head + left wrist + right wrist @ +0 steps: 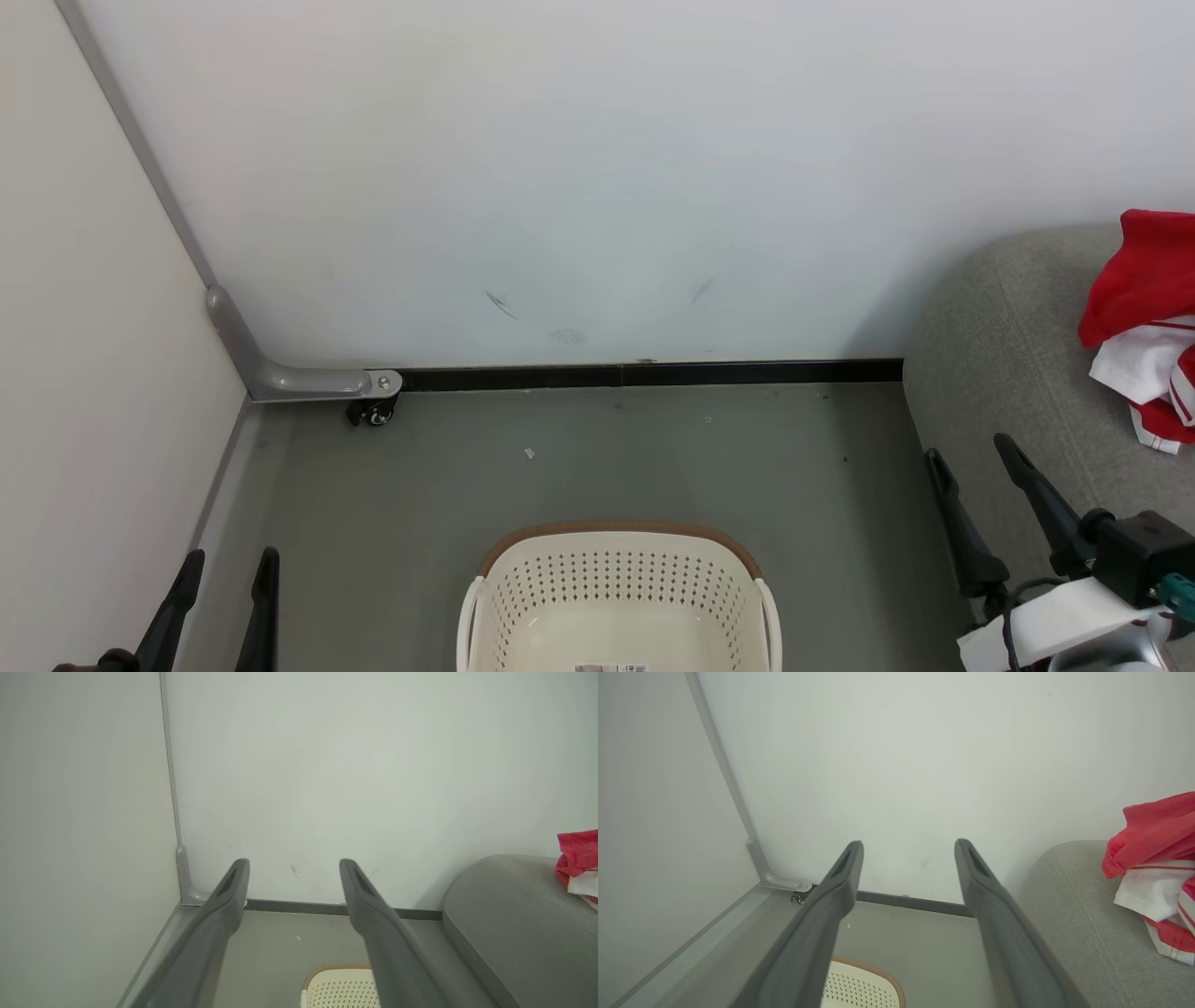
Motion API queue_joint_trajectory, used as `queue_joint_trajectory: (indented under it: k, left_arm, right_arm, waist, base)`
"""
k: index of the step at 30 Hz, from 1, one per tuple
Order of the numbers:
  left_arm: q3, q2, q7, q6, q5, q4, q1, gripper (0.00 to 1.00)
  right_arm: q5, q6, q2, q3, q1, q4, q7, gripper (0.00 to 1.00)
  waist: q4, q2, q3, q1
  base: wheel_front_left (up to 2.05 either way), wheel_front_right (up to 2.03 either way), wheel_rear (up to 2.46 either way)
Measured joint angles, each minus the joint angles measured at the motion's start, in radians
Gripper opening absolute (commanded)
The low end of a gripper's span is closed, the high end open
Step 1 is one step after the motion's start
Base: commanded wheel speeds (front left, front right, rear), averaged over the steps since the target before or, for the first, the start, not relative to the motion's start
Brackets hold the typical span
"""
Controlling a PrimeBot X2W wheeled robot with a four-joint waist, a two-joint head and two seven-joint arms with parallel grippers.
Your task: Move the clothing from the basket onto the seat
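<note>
Items counted: one basket (616, 571), near centre. One seat (1008, 373), right. One heap of clothing (1144, 280) on it, red and white; the garments within cannot be told apart. Two end effectors: left end effector (231, 558), right end effector (969, 450), two fingers each. One caster (376, 412), far left.

We see a cream basket (616, 537) with a brown rim on the grey floor (579, 467), low in the middle. Its holey walls and bare bottom show, with a small sticker (611, 668) inside. On the right is the grey seat (1008, 373), and the red and white clothing (1134, 289) lies bunched on it. Our left end effector (232, 555) is low on the left, its two dark fingers spread apart. Our right end effector (969, 448) is by the seat's edge, fingers apart too. Behind stands a white wall (597, 168) with a black strip (653, 375) along its bottom and a little wheel (375, 413) in the corner.
</note>
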Motion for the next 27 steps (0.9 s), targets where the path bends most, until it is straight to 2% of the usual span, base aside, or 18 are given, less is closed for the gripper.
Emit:
queue_joint_trajectory:
  k: [26,27]
  left_arm:
    - [0.056,-0.043,0.0,-0.041,0.041,0.002,0.023,1.0]
    - [0.056,-0.044,0.0,-0.044,0.044,0.002,0.023,0.0]
  right_arm:
    - [0.017,0.0,0.001,-0.012,0.056,-0.048,0.0,1.0]
    - [0.017,0.0,0.001,-0.012,0.056,-0.049,0.0,0.0]
  waist:
    - [0.008,0.0,-0.006,0.0]
    - [0.007,0.0,-0.006,0.0]
  base:
    - [0.0,0.0,0.0]
    - [0.0,0.0,0.0]
